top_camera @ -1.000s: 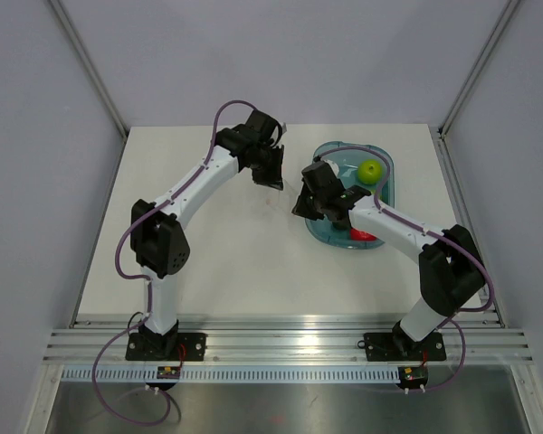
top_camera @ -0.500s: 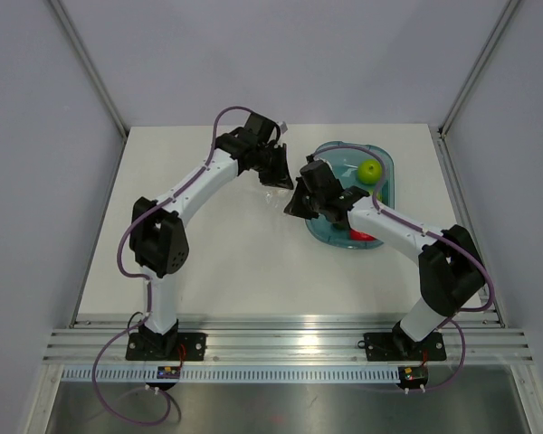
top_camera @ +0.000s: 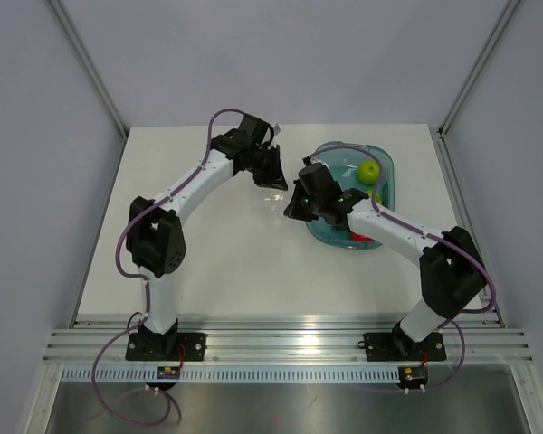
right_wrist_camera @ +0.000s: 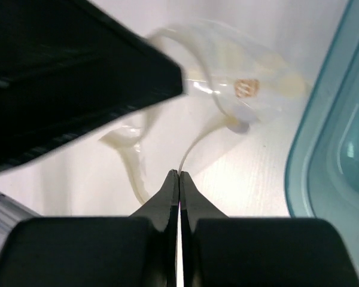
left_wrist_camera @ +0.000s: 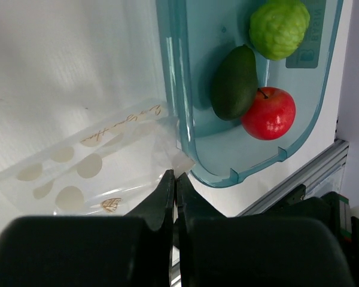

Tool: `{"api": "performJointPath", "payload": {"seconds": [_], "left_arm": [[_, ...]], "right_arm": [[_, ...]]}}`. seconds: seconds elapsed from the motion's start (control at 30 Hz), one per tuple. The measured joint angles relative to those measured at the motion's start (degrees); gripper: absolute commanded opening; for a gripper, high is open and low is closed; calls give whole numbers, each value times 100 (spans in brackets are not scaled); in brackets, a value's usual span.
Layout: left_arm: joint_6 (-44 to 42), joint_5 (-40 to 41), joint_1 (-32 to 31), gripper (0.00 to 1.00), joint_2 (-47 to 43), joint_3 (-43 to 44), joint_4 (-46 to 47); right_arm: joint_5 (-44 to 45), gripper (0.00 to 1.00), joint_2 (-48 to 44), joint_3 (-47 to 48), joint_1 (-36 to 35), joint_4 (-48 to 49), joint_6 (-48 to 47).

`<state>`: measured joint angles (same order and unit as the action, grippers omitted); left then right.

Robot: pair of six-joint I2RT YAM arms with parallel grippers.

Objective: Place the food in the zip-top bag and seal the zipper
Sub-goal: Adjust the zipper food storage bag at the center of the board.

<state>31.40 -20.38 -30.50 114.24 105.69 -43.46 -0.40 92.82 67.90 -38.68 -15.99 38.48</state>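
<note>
The food, a dark green avocado (left_wrist_camera: 233, 84), lies in the teal tray (left_wrist_camera: 173, 72) between a lumpy lime-green fruit (left_wrist_camera: 279, 27) and a red apple (left_wrist_camera: 268, 113). The clear zip-top bag (left_wrist_camera: 84, 173) with pale dots hangs just left of the tray. My left gripper (left_wrist_camera: 175, 176) is shut on the bag's near corner. My right gripper (right_wrist_camera: 179, 172) is shut on a thin edge of the bag (right_wrist_camera: 227, 89), along the zipper (right_wrist_camera: 194, 143). The bag's mouth gapes in a loop between the two. In the top view my left gripper (top_camera: 273, 174) and right gripper (top_camera: 294, 206) stand close together.
In the top view the tray (top_camera: 321, 233) sits at the table's right, with a lime-green fruit (top_camera: 370, 170) and part of the red apple (top_camera: 366, 237) showing past the right arm. Grey walls enclose the table on three sides.
Both grippers have shifted a little to the left with the bag held between them, the right one moving away from the tray. Both stay shut.
</note>
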Motion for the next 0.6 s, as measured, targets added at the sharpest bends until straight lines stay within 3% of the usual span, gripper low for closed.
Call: {"api": "performJointPath", "payload": {"seconds": [0.37,0.4,0.5,0.6], "left_arm": [[-286,-35,267,0,-522,-557,-116],[-313,-46,240,0,-529,-629,-103],[-332,-63,118,0,-529,-901,-68],[-330,-35,-24,0,-529,-1008,-129]], "right_arm": [[396,1,157,369,315,-380,-214],[402,9,195,450,363,-391,-229],[442,19,310,699,498,-518,-245],[448,23,407,925,573,-647,-229]]}}
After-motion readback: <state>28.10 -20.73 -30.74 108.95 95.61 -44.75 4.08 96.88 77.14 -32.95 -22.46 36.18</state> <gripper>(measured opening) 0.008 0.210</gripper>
